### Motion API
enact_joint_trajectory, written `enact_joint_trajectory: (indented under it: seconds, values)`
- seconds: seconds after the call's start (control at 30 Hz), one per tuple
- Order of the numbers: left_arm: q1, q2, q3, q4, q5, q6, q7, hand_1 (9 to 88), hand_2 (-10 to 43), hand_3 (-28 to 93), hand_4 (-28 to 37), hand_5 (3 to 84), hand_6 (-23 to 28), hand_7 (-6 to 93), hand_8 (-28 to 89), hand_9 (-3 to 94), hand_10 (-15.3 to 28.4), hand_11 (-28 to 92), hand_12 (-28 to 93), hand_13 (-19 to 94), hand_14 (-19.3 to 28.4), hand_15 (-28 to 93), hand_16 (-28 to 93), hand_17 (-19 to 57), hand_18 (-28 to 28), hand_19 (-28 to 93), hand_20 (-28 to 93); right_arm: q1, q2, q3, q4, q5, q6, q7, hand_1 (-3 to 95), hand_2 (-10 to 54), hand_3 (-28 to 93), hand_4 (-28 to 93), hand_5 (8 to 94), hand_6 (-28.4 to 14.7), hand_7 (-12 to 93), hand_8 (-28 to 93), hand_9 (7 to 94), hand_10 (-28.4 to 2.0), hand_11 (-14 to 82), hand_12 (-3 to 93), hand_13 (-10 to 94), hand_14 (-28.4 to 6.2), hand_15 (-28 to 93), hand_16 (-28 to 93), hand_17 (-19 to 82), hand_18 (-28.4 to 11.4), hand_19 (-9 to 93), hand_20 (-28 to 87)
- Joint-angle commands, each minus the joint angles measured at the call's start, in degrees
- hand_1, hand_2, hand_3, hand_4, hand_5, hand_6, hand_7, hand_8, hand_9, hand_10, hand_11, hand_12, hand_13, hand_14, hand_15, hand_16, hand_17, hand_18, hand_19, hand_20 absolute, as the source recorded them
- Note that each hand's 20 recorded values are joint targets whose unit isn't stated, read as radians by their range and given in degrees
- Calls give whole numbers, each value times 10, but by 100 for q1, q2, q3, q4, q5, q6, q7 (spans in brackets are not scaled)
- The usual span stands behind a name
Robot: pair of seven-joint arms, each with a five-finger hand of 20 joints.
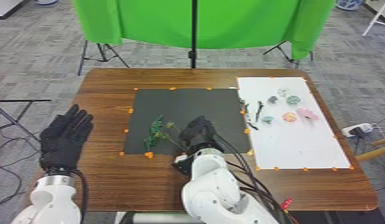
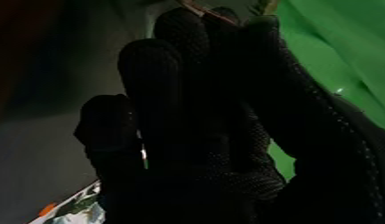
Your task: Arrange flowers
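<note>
On the white sheet [image 1: 293, 147], dark sprigs [image 1: 259, 111] lie between mat [image 1: 178, 103] and flowers [image 1: 289, 117].

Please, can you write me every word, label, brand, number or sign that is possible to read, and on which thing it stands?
No text can be read.
Small red object with pale marks, near edge of the brown wooden table: marks too small to read.
White rectangular sheet: no readable text.
Black rectangular mat: no readable text.
</note>
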Motion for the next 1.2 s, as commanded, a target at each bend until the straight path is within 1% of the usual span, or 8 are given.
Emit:
enact_joint_trajectory:
  seconds: [0.03, 0.3, 0.47, 0.73, 0.87, 0.97, 1.1, 1.2]
  values:
    - [125, -107, 38, -20, -195, -103, -39, 270, 128, 791, -283, 459, 98, 61, -86, 371, 145, 157, 69, 273, 139, 207, -55, -48, 131, 291, 103, -202, 117, 54, -129, 68, -28, -163, 469, -95, 827, -268, 713, -68, 237, -33, 755, -176, 309, 317, 699, -151, 675, 238, 437, -264, 932, 439]
    - [193, -144, -49, -41, -230, -168, 15, 270, 128, 790, -283, 458, 98, 60, -86, 371, 145, 158, 69, 274, 139, 208, -56, -48, 131, 291, 102, -226, 267, 257, -332, 87, 231, -268, 459, -95, 827, -265, 715, -66, 198, -104, 758, -180, 315, 295, 701, -152, 674, 213, 435, -266, 932, 429]
    - [289, -236, -120, -65, -240, -218, 83, 269, 127, 790, -283, 458, 98, 59, -86, 371, 145, 158, 69, 274, 139, 207, -56, -48, 131, 291, 102, -111, 659, 717, -419, -160, 293, -1028, 453, -95, 825, -263, 716, -63, 205, -84, 764, -179, 316, 288, 702, -150, 672, 213, 431, -262, 932, 426]
    - [529, -291, -287, -207, -279, -179, 233, 274, 130, 790, -283, 458, 98, 59, -86, 371, 145, 157, 69, 273, 139, 208, -56, -47, 131, 291, 102, 169, 1454, 1850, -170, -937, -1233, -755, 392, -95, 826, -240, 719, -60, 184, -116, 744, -190, 344, 223, 690, -150, 651, 221, 413, -256, 932, 407]
    - [577, -267, -277, -236, -340, -31, 372, 275, 130, 790, -283, 458, 98, 59, -86, 372, 145, 157, 69, 274, 140, 208, -56, -47, 131, 291, 102, 409, 1459, 1823, 392, -1341, -1193, -553, 366, -95, 811, -247, 693, -76, 157, -115, 720, -199, 345, 218, 670, -156, 667, 223, 409, -257, 932, 411]
    - [552, -273, -231, -232, -447, -51, 379, 275, 128, 792, -283, 462, 99, 62, -85, 376, 146, 160, 69, 277, 139, 208, -56, -46, 131, 290, 101, 567, 1423, 1706, 767, -1740, -1257, -464, 377, -95, 811, -264, 693, -72, 155, -111, 726, -195, 358, 219, 675, -157, 689, 225, 417, -257, 932, 431]
    - [515, -248, -202, -238, -388, -49, 383, 274, 127, 794, -283, 464, 99, 65, -86, 381, 148, 162, 70, 280, 139, 209, -56, -44, 130, 290, 101, 608, 1465, 1704, 831, -1850, -1641, -502, 360, -95, 777, -280, 690, -80, 143, -110, 732, -195, 368, 224, 681, -156, 696, 228, 428, -263, 932, 460]
    - [561, -250, -213, -304, -457, 168, 418, 275, 128, 793, -283, 466, 100, 67, -86, 382, 148, 163, 70, 283, 139, 211, -57, -44, 130, 290, 102, 622, 1481, 1621, 852, -1817, -1974, -562, 334, -95, 757, -282, 679, -99, 107, -105, 725, -200, 372, 229, 680, -157, 697, 237, 428, -265, 932, 473]
